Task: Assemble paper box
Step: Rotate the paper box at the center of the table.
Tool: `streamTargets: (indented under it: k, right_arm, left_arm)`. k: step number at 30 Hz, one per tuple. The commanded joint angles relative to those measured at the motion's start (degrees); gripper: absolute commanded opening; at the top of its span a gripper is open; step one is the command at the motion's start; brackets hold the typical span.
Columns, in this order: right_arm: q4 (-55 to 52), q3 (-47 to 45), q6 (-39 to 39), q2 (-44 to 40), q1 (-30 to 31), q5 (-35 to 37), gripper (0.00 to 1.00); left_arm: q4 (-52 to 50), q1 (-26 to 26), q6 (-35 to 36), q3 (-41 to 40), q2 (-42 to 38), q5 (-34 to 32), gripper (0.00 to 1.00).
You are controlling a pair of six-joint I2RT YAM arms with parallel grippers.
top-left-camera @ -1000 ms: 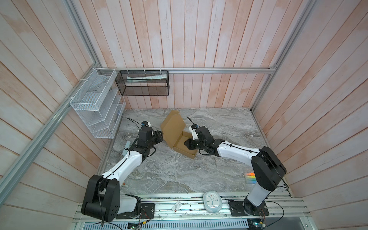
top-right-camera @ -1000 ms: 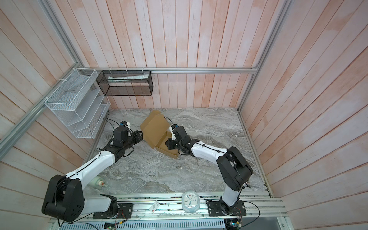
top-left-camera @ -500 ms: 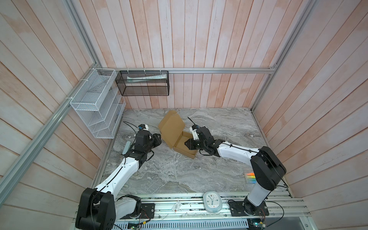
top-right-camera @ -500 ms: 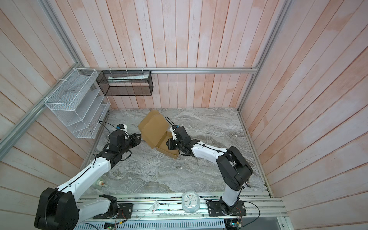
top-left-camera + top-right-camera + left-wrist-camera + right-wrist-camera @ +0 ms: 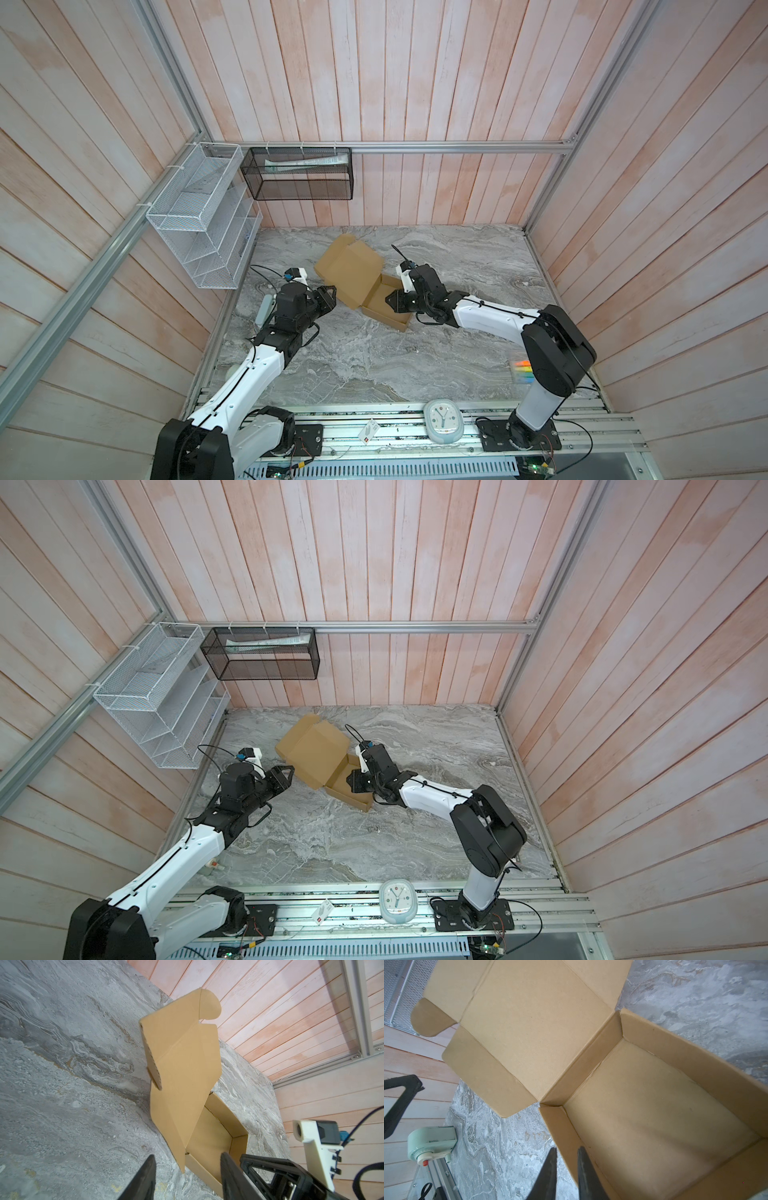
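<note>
- While the right claw (image 5: 390, 300) hovers empty over the box (image 5: 376, 302) in the middle of the desk (image 5: 374, 365), the lid (image 5: 351, 272) leans toward the upper left.
- Left claw (image 5: 331, 297), spread and empty, sits nearer, just beside the lid.

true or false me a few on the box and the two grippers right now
1. The paper box has its lid folded shut. False: the lid stands open, tilted up from the tray.
2. The right gripper pinches a wall of the tray. False: it hovers over the tray and grips nothing.
3. The left gripper clamps the lid. False: its jaws are open and grip nothing.
4. The tray is empty inside. True.
</note>
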Motion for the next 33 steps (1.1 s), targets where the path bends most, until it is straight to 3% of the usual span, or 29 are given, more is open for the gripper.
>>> streamTargets:
  k: [1,12,26,33]
  right_arm:
    - [0.9,-0.7,0.5,0.9,-0.3,-0.6,0.21]
    - [1.5,-0.5,0.6,1.4,-0.3,-1.0,0.21]
    - [1.5,-0.4,0.7,1.4,-0.3,-0.9,0.21]
    - [1.2,0.0,0.6,1.7,-0.3,-0.9,0.21]
  left_arm:
    - [2.6,0.2,-0.9,-0.7,0.8,1.5,0.52]
    - [0.2,0.2,-0.9,0.4,2.8,-0.4,0.54]
    - [7.8,0.2,-0.4,3.2,12.2,-1.8,0.54]
    - [10.9,0.3,0.1,5.6,16.9,-1.9,0.45]
